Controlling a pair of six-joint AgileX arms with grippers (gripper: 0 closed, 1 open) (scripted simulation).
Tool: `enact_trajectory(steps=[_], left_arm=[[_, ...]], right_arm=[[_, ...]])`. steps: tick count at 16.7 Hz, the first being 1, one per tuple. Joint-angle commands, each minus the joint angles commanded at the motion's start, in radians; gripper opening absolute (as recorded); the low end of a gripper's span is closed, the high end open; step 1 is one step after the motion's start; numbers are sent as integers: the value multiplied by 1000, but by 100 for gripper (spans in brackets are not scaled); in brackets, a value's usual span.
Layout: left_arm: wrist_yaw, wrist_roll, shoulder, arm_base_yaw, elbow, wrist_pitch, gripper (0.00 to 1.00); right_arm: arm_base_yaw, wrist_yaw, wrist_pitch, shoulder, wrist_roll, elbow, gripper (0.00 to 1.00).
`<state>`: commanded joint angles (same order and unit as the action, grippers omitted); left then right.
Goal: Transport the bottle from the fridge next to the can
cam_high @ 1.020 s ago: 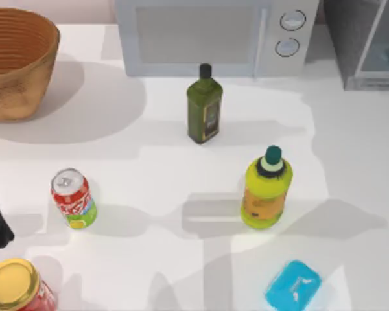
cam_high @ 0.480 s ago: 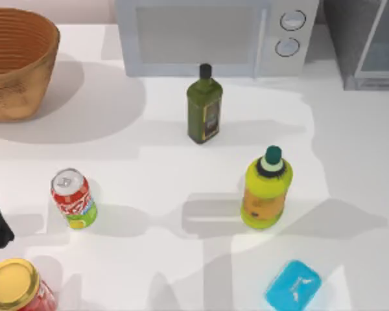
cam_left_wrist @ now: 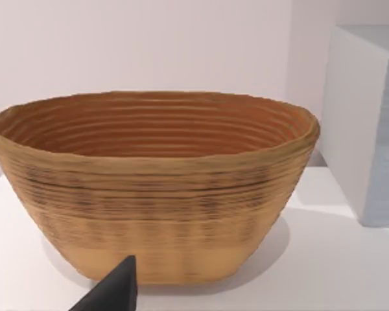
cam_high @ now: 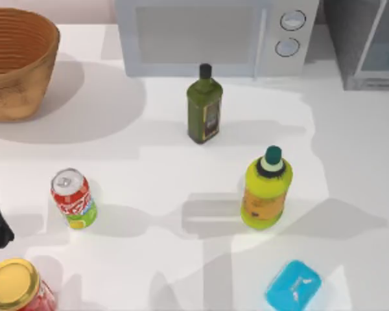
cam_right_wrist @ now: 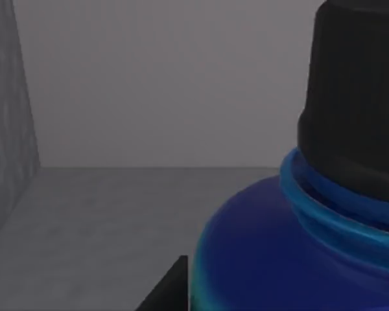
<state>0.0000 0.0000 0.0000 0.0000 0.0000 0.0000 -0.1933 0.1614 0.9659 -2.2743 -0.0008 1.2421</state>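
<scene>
Standing inside the grey fridge, the bottle looms close before the right wrist camera, blue shoulder under a black cap. It looks rigid, smooth, perhaps slippery; gripping the body below the shoulder seems safest. Whether the right gripper's fingers are parted cannot be told. The can waits at table left.

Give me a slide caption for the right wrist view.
Right wrist camera close behind the bottle, black cap up, inside the grey fridge.

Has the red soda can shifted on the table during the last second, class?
No. In the top view the can keeps its spot, level with the yellow bottle and ahead of the gold-lidded red jar.
</scene>
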Motion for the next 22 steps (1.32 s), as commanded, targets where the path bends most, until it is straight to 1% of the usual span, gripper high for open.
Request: enact_trajectory(steps=[7, 14, 19, 22], left_arm=[[0, 0, 0, 0, 0, 0, 100], [0, 0, 0, 0, 0, 0, 100], [0, 0, 0, 0, 0, 0, 100], [0, 0, 0, 0, 0, 0, 100]], right_arm=[[-3, 0, -4, 5, 1, 1, 0], [-3, 2, -154, 122, 3, 33, 0], [-4, 2, -155, 124, 4, 29, 0], [-16, 11, -128, 178, 4, -42, 0]])
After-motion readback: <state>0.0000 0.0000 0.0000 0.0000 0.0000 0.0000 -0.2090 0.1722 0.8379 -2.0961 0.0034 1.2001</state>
